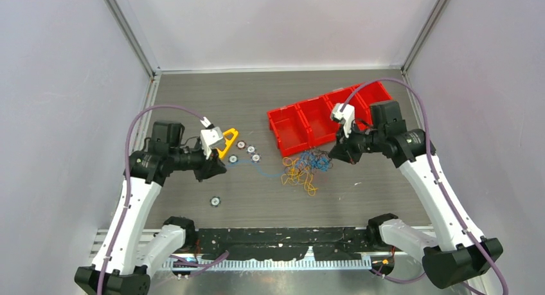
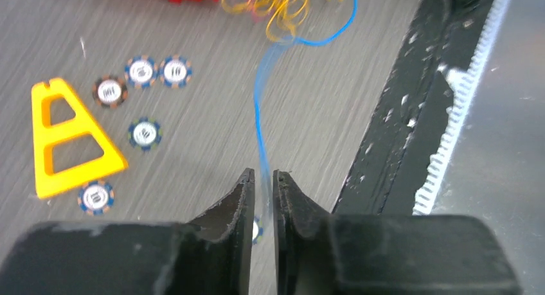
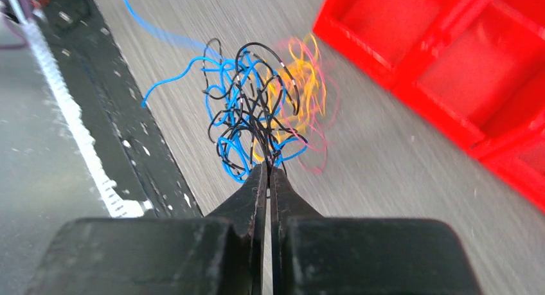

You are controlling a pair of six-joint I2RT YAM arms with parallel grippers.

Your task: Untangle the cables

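Left pincer (image 2: 263, 177): is slightly open around the blue cable (image 2: 259, 112), the strand running down between its nearly touching fingertips
Blue cable: is stretching in a long line from the left pincer across the counter (image 1: 360, 192) to the tangle of cables (image 1: 305, 166)
Right pincer (image 3: 268, 171): is clenching on black and blue strands at the right side of the tangle of cables, fingertips pressed together
Tangle of cables: is partly lifted off the counter between the two arms, just in front of the red bins (image 1: 292, 131); yellow-orange loops are sitting to the left, blue and black ones toward the right pincer, with a few reddish strands among them
Red bins: are standing in a slanted row of open compartments behind the tangle
Yellow triangular frame (image 2: 69, 134): is lying flat on the counter beside the left arm
Discs (image 2: 145, 133): five are lying near the frame, one more is sitting apart, nearer the arm bases
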